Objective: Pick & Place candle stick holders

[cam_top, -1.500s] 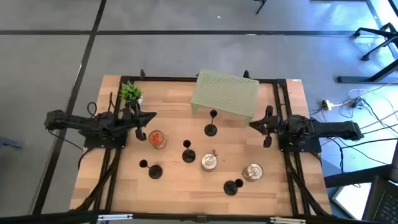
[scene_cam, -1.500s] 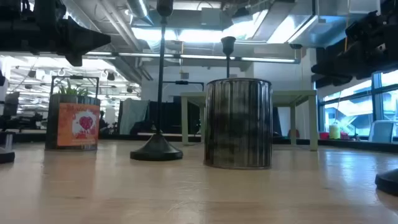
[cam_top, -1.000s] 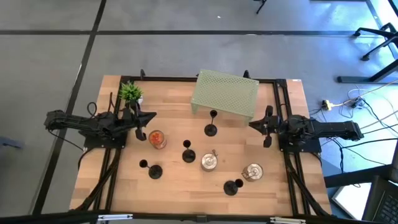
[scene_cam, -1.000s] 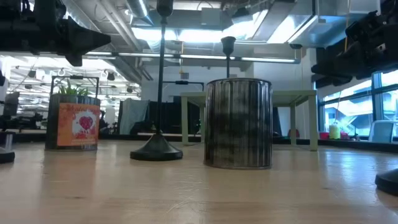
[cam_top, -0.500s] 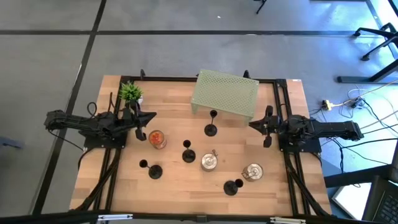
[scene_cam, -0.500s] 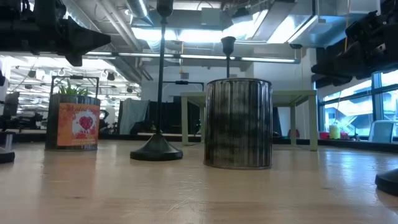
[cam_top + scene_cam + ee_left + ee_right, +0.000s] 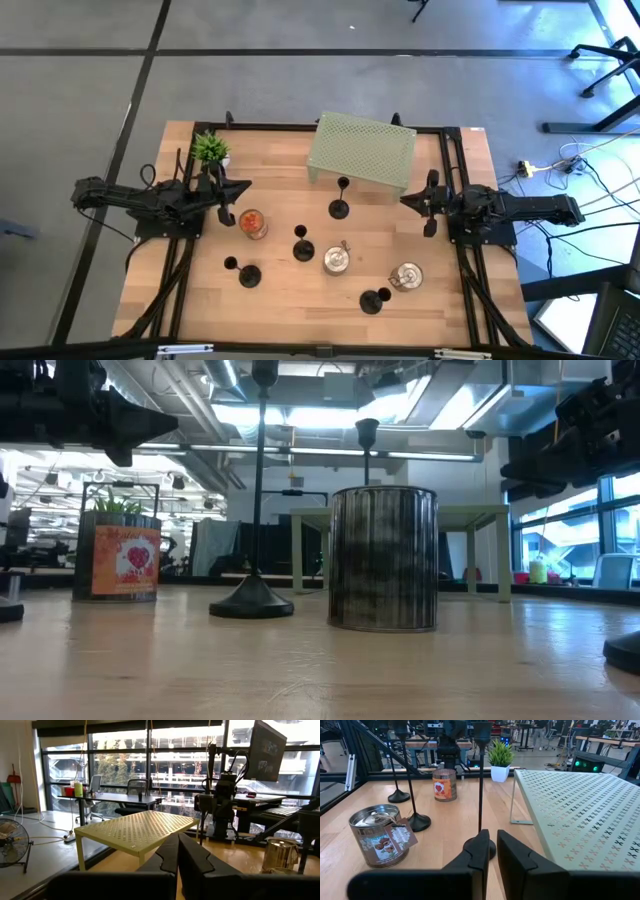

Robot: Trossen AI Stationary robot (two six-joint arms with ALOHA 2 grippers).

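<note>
Several slim black candle stick holders stand upright on their round bases on the wooden table: one (image 7: 340, 207) before the green shelf, one (image 7: 302, 249) at the middle, one (image 7: 248, 276) near left, one (image 7: 372, 300) near right. In the right wrist view the closest one (image 7: 481, 780) rises just beyond the fingers. My left gripper (image 7: 246, 186) hovers shut at the table's left side, pointing right. My right gripper (image 7: 404, 201) hovers at the right side, pointing left, with a narrow empty gap between its fingers (image 7: 493, 854). Neither touches anything.
A green perforated shelf (image 7: 361, 151) stands at the far middle. A metal tin with an orange label (image 7: 252, 223), two silver tins (image 7: 337, 259) (image 7: 406, 276) and a small potted plant (image 7: 210, 149) share the table. Black rails (image 7: 456, 180) run along both sides.
</note>
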